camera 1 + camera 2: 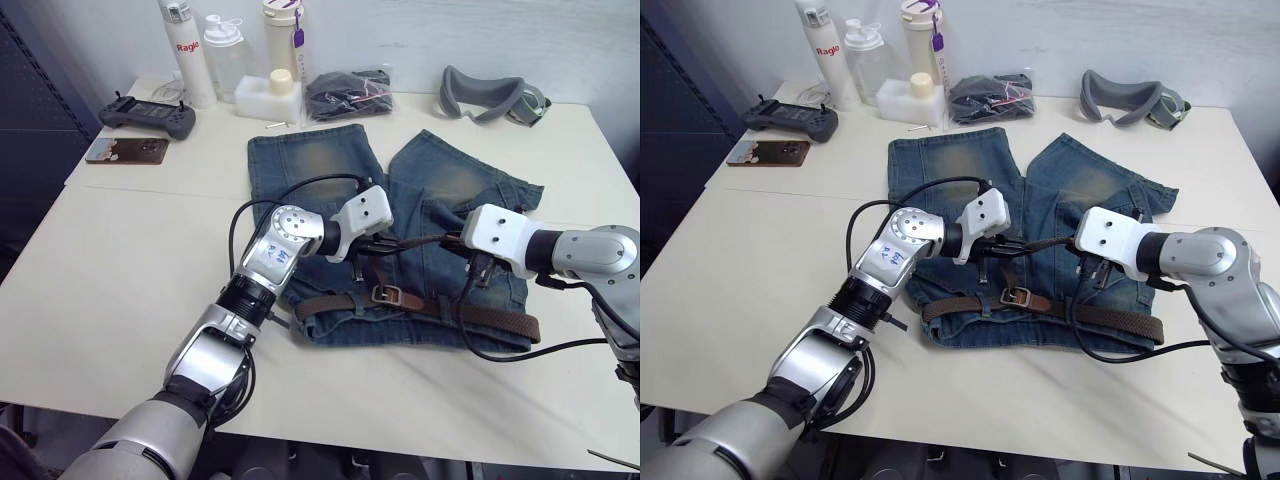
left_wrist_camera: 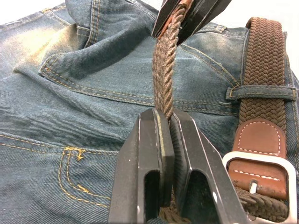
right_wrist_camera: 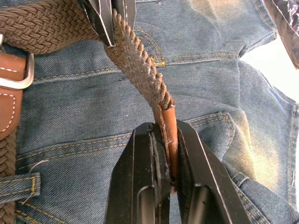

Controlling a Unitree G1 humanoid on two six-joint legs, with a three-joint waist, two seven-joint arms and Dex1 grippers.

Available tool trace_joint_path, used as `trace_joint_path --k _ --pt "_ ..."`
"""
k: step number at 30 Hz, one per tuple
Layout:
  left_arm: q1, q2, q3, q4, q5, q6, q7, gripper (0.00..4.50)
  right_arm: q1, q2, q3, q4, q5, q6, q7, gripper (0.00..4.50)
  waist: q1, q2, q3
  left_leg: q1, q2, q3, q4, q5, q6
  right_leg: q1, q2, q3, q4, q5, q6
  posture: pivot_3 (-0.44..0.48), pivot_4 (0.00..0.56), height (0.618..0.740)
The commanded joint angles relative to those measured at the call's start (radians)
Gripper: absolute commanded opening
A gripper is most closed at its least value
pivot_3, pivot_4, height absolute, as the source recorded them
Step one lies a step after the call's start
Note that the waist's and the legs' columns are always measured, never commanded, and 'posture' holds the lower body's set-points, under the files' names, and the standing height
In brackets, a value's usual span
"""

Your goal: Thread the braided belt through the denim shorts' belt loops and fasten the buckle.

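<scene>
On the pale desk (image 1: 120, 270), the faded blue denim shorts (image 1: 330, 170) are lying flat, and the dark-brown braided belt (image 1: 500, 320) is running along their waistband, already sitting under at least one narrow denim belt loop (image 2: 261, 92). Left of the small rectangular silver buckle (image 1: 386, 295), the left gripper (image 1: 375, 243) is hovering just above the shorts with its jaws clamping a free stretch of the belt; to the right of the buckle, the right gripper (image 1: 452, 241) is pinching the smooth brown leather tip (image 3: 170, 135), so the strap is hanging between them. The woven strap is likely behaving as light, soft and floppy, its weave giving good friction, while the leather tip is probably stiffer and slicker, making it the better end to steer toward the buckle. How many loops are already threaded is hard to make out, since the arms are covering part of the waistband, and the prong is showing only in part.
</scene>
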Motion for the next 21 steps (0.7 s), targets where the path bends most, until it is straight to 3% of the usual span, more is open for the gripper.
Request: trace_joint_path --k 1,10,21 --pt "-0.032 -0.008 0.016 0.0 -0.013 -0.003 -0.005 0.0 -0.011 -0.013 -0.032 -0.013 0.002 -0.014 -0.001 0.05 0.0 0.0 0.0 0.0 0.0 0.0 0.0 0.0 0.0 0.0 0.0 0.0 0.001 0.0 0.0 0.0 0.15 0.738" --pt "-0.065 -0.056 0.02 0.005 -0.02 -0.146 -0.011 3.59 0.005 -0.001 -0.048 -0.071 0.056 0.04 0.012 0.0 0.0 0.0 0.0 0.001 0.0 0.0 0.002 0.001 0.0 0.0 0.0 0.0 0.005 0.0 -0.001 0.0 0.15 0.738" --pt "-0.09 -0.079 -0.017 0.078 0.029 -0.243 -0.006 3.59 0.033 -0.009 -0.075 -0.134 0.088 0.101 -0.013 0.0 -0.002 0.0 0.0 0.002 0.0 0.0 0.005 0.002 0.0 0.0 0.0 0.001 0.009 0.0 -0.001 0.0 0.15 0.738"
